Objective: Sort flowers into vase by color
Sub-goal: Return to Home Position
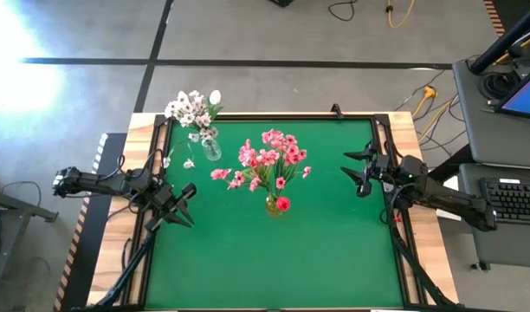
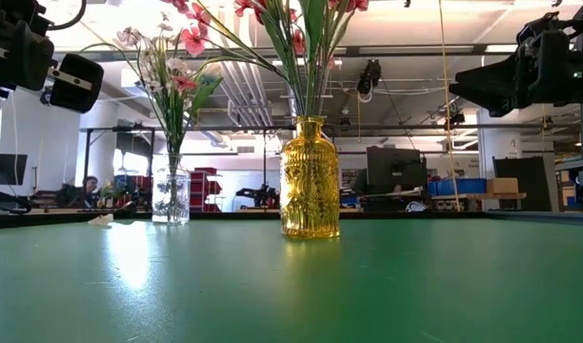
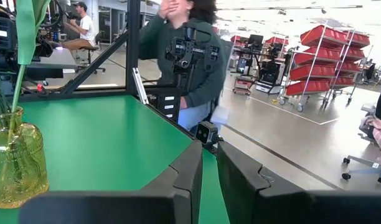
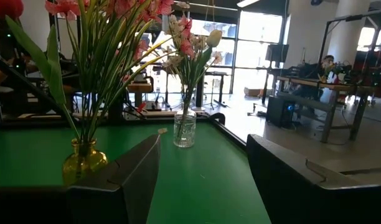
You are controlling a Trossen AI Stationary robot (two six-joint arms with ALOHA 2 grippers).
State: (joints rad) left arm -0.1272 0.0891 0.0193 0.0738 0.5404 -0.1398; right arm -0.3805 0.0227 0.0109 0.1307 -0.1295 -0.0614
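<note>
A yellow glass vase (image 1: 273,206) stands near the middle of the green mat and holds pink blossom sprays (image 1: 269,159) and a red tulip (image 1: 283,204). It also shows in the low view (image 2: 309,181). A clear glass vase (image 1: 210,149) at the far left holds small white blossom sprays (image 1: 189,108) and a white tulip (image 1: 215,97). My left gripper (image 1: 185,205) hovers left of the yellow vase, its fingers a narrow gap apart and empty (image 3: 209,186). My right gripper (image 1: 350,172) hovers at the right, half open and empty (image 4: 203,180).
Loose white blossoms (image 1: 189,163) lie on the mat near the clear vase. A black frame (image 1: 334,111) runs around the mat. A person (image 3: 184,56) stands beyond the table edge. A desk with a keyboard (image 1: 516,198) is to the right.
</note>
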